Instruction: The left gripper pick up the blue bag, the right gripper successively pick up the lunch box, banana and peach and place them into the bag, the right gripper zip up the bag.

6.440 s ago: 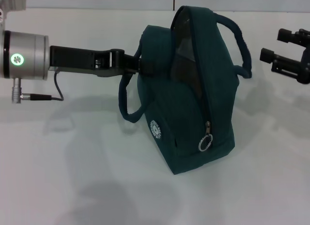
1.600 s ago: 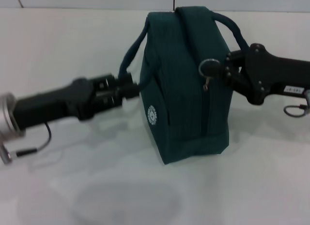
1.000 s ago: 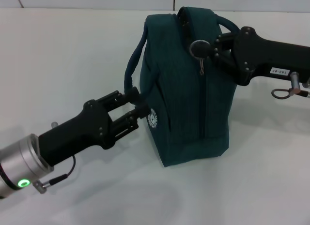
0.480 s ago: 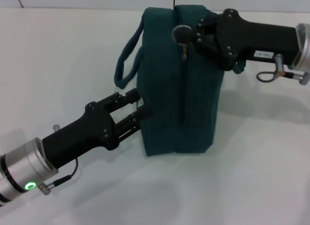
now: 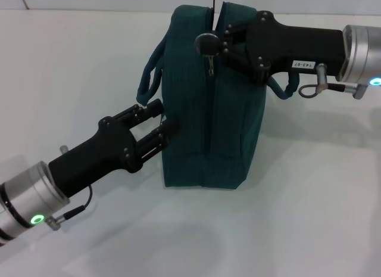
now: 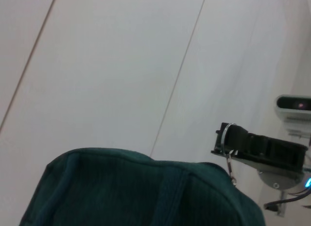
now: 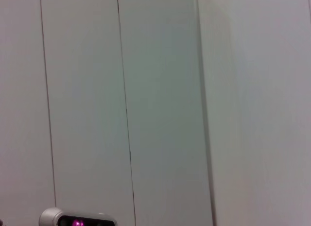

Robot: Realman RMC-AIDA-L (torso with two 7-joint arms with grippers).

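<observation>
Bag (image 5: 205, 110): stood upright mid-table (image 5: 309, 205), boxy, dark teal ribbed fabric, two loop handles, one at 9 o'clock and one at 3 o'clock. Zipper seam ran straight up the near face and appeared closed nearly to the top; silver lining not visible.

Ring pull (image 5: 211, 62): small metal piece, hung just below the right claw near the bag's top edge.

Right claw (image 5: 209, 44): black, at 12 o'clock on the bag, fingers together, judged clamped on the ring pull.

Left claw (image 5: 162, 121): black, at 9 o'clock, fingers (image 5: 156, 106) apart, tips against the bag's side wall, handle not held.

Lunch box, banana, peach: not visible anywhere; presumably inside the bag.

Progress: judged near the end, packing apparently finished, zipping at its last stretch. Remaining: closing the final bit of zipper, release of pull.
</observation>
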